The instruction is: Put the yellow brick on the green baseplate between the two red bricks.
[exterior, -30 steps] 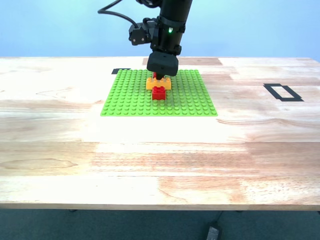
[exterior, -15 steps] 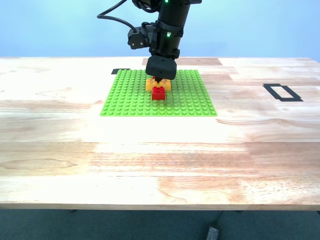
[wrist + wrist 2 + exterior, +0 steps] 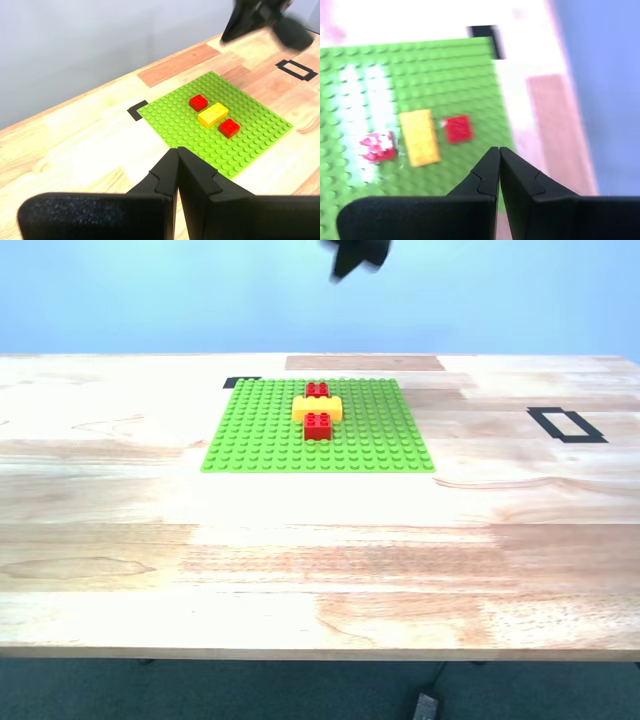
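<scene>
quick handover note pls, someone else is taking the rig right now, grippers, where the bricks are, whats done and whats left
My first gripper: shut, empty, held off the table to one side of the green baseplate.
My second gripper: shut, empty, up in the air above the plate; its view is blurred.
The yellow brick sits on the baseplate between the two red bricks, one behind it and one in front in the exterior view. Nothing is touching them.
Done: the placement looks complete. I cannot tell if the brick is pressed fully onto the studs.
Left: probably only parking the arms, and checking the seating if it matters.
</scene>
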